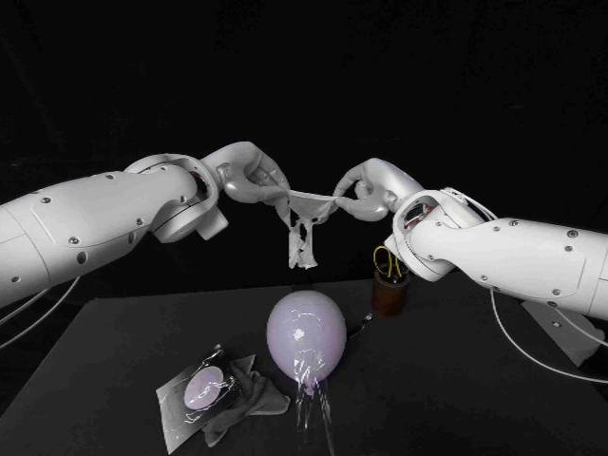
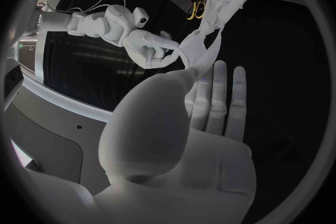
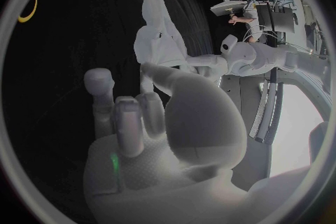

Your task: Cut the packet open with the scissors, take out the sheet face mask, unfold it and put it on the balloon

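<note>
I had both hands raised over the far part of the black table (image 1: 509,380), well above its surface. The left hand (image 1: 254,176) pinched one upper end of the sheet face mask (image 1: 301,226) and the right hand (image 1: 363,190) pinched the other. The mask's top edge was pulled taut in a short span between them, and the rest hung down as a narrow, crumpled strip, only partly opened out. In the left wrist view that hand's thumb lay against the mask while its other fingers were stretched out straight. In the right wrist view the thumb met the mask and the other fingers were loosely bent. The balloon (image 1: 307,332), pale lilac, lay on the table below the mask and nearer to me, well apart from the hanging end. The cut packet (image 1: 199,391) lay flat at the near left of the table, just beside the balloon's left side. The scissors (image 1: 387,261), with yellow handles, stood in a brown holder (image 1: 389,298) just to the far right of the balloon.
</note>
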Robot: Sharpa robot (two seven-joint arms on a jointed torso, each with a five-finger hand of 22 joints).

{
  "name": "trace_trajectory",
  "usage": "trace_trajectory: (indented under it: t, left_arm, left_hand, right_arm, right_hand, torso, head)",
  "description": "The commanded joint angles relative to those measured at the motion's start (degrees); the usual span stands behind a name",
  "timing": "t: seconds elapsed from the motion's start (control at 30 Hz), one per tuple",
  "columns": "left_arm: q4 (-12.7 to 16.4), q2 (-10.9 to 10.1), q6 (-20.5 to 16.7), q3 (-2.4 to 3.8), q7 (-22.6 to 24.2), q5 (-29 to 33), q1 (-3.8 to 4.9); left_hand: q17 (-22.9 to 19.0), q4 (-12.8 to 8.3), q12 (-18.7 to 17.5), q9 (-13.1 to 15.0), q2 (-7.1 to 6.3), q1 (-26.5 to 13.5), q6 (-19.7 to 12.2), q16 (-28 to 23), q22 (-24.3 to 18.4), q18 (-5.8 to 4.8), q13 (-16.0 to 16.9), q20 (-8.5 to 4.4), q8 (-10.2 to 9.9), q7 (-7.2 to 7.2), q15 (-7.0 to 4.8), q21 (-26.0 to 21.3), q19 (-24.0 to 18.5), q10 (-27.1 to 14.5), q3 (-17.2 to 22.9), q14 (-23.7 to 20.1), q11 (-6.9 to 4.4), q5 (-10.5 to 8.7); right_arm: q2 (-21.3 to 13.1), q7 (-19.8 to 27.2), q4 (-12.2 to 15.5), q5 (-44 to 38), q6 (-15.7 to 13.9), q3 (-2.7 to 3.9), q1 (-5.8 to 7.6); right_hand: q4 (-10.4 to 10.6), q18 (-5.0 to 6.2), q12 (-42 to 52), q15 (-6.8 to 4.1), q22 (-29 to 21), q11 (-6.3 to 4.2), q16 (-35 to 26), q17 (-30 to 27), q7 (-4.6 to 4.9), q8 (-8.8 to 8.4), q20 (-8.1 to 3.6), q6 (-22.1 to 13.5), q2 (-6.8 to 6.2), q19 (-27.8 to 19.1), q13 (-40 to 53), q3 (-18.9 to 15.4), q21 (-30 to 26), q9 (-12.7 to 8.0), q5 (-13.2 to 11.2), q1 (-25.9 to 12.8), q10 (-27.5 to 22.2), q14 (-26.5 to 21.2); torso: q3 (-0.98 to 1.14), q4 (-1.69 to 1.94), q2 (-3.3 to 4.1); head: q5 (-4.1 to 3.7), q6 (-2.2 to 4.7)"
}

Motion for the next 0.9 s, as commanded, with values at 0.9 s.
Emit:
trace_trajectory:
  t: [0.9]
  left_arm:
    - [4.8, -1.6, -6.9, 0.1, 2.6, 10.1, -3.63]
  left_hand:
    - [1.9, -1.5, -0.4, 7.0, -0.07, -1.4, 0.2, -0.2, 3.3, 0.89, 0.0, -1.4, 0.7, -0.43, -0.3, 5.0, 0.9, 1.3, 0.4, 0.9, -0.19, 0.35]
  right_arm:
    - [0.8, 2.9, 2.8, -17.0, 5.4, -0.41, 2.83]
  right_hand:
    - [0.1, 0.66, 0.9, -0.32, 0.9, -0.4, 0.4, 15.0, -0.01, 2.24, 0.14, 0.5, 0.69, 1.1, 8.7, 0.2, 1.5, 1.6, 0.4, 0.1, 3.1, 5.9]
  torso:
    - [-0.12, 0.09, -0.19]
  head:
    - [-0.45, 0.12]
